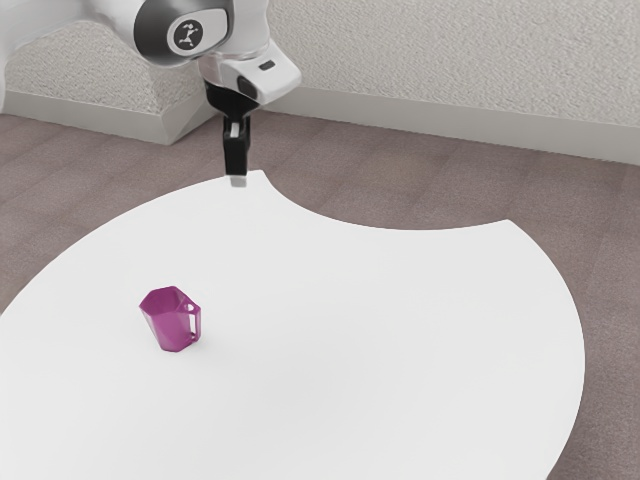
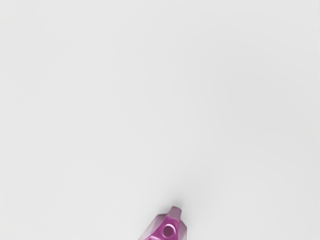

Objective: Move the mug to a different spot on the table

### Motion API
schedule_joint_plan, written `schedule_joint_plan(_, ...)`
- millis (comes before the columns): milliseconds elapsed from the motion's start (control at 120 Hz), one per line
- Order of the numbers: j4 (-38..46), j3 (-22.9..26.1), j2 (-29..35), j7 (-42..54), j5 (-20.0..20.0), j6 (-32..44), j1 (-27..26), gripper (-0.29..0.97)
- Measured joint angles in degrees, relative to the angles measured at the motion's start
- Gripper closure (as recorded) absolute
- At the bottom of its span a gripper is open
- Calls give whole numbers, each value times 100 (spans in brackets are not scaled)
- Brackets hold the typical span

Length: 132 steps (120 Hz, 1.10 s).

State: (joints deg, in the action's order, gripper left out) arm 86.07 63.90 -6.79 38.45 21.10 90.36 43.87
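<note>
Magenta mug [image 1: 172, 319] [image 2: 167, 230] stands on the white table [image 1: 400, 330], toward the exterior view's left. Gripper [image 1: 237, 181] hangs above the table's far edge, well apart; its state cannot be told.

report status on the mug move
gripper high over the table far edge, apart from the mug. mug on table, not grasped. nothing in the way.

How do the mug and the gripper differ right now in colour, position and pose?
Colour: the mug is magenta, the gripper black. Position: the mug sits on the white table; the gripper hangs above the table's far edge. Pose: the gripper points straight down; the mug's handle faces the exterior view's right. Shared: neither touches the other.
</note>
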Motion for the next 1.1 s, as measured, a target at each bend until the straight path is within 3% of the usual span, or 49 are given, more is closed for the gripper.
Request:
schedule_joint_plan(250,162,-85,-670,336,14,66,-4,0)
schedule_joint_plan(433,781,-344,-706,499,15,92,22,0)
schedule_joint_plan(567,1384,-688,-499,593,-271,164,60,0)
schedule_joint_plan(833,2237,-722,-527,738,-818,848,411,0)
schedule_joint_plan(1100,2604,-903,-648,845,-937,1528,497,0)
